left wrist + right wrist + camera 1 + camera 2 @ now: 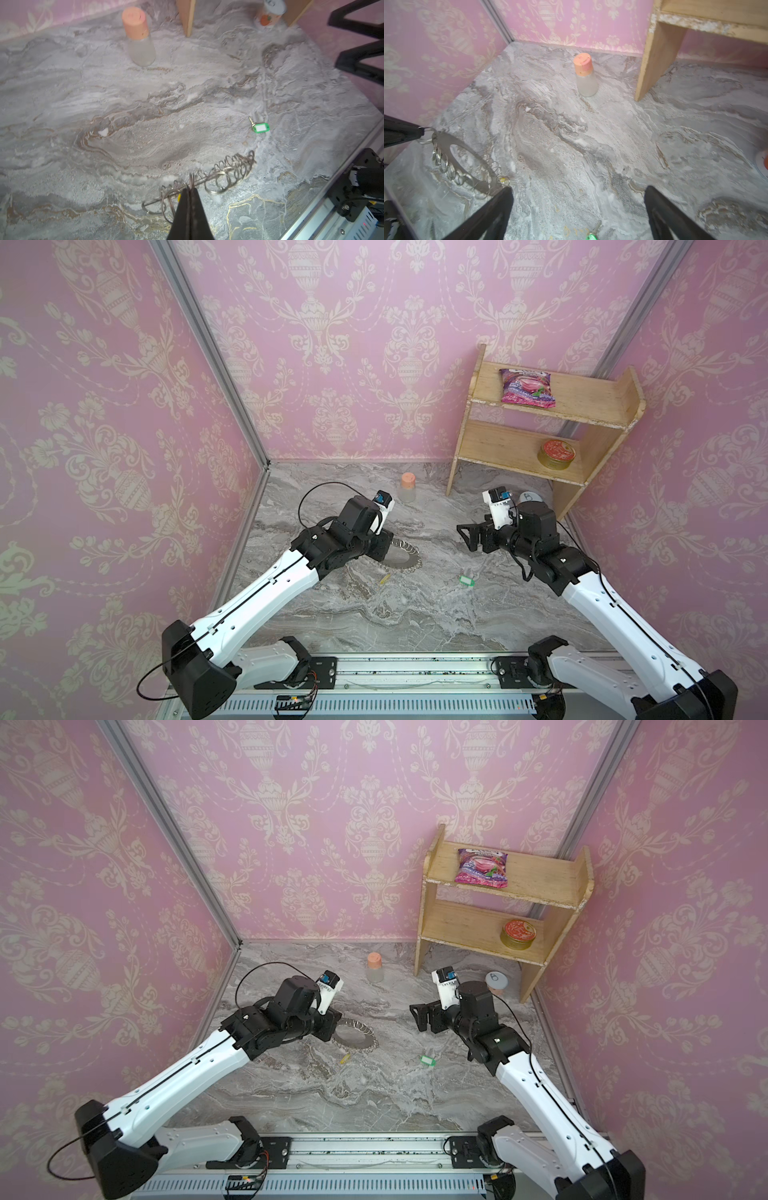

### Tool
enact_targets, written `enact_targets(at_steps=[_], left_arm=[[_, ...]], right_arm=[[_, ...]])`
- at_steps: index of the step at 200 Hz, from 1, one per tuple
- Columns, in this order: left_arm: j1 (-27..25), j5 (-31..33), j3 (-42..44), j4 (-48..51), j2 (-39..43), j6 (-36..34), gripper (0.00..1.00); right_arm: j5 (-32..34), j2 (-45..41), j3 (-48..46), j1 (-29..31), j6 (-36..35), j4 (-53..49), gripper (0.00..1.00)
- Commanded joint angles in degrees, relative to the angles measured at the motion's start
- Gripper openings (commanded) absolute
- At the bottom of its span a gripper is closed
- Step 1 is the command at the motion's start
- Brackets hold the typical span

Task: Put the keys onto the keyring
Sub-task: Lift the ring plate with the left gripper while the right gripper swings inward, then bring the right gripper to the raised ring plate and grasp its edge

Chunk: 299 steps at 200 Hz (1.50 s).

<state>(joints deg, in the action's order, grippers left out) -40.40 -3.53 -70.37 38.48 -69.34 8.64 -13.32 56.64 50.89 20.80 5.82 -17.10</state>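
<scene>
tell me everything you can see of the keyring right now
The keyring is a flat grey metal disc with a large central hole, its rim fringed with many small silver wire rings. The shut left gripper pinches one rim ring. That side looks raised, so the disc tilts, and its far edge hangs above the marble table. The yellow key tag sits by the disc's front edge; whether it is threaded on is unclear.

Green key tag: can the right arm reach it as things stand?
Probably yes. The right gripper is open and empty near the green key tag, which lies alone on bare table; the left gripper, shut on the keyring, sits clear of it.
</scene>
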Motion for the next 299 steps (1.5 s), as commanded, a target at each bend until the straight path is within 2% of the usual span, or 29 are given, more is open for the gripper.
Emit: enact_targets(at_steps=[1, 53, 67, 102, 126, 162, 218, 299], left_arm=[[-1.27, -6.18, -6.68, 3.59, 1.73, -9.68, 0.0], [-4.97, -14.13, -13.44, -4.39, 3.16, -15.31, 0.0], [-5.38, -16.8, -14.2, -7.3, 2.91, -15.26, 0.0], [-5.95, -23.35, -15.21, -15.31, 1.51, -12.88, 0.0], [-6.09, -25.44, -14.28, -19.67, 1.31, -12.67, 0.0], [-6.33, -28.2, -12.79, -24.64, 1.8, -12.85, 0.0], [-6.79, -30.4, -11.74, -26.03, 2.28, -14.3, 0.0], [-7.01, -31.59, -10.93, -25.99, 3.47, -16.0, 0.0]], right_arm=[[-9.62, -1.44, 4.53, 1.79, -4.64, 0.24, 1.0], [-17.62, -2.22, 13.41, 3.6, -10.11, -1.09, 0.98], [-20.96, -1.61, 15.88, 3.59, -10.3, -1.58, 0.91], [-34.5, 0.88, 23.08, 3.69, -9.97, -2.78, 0.71], [-38.91, 0.95, 25.64, 3.68, -12.31, -5.89, 0.6], [-40.46, 1.01, 27.04, 3.64, -15.43, -10.65, 0.42], [-41.72, 1.42, 28.43, 3.7, -16.2, -11.29, 0.23], [-41.45, 1.93, 32.0, 3.72, -17.21, -13.89, 0.19]])
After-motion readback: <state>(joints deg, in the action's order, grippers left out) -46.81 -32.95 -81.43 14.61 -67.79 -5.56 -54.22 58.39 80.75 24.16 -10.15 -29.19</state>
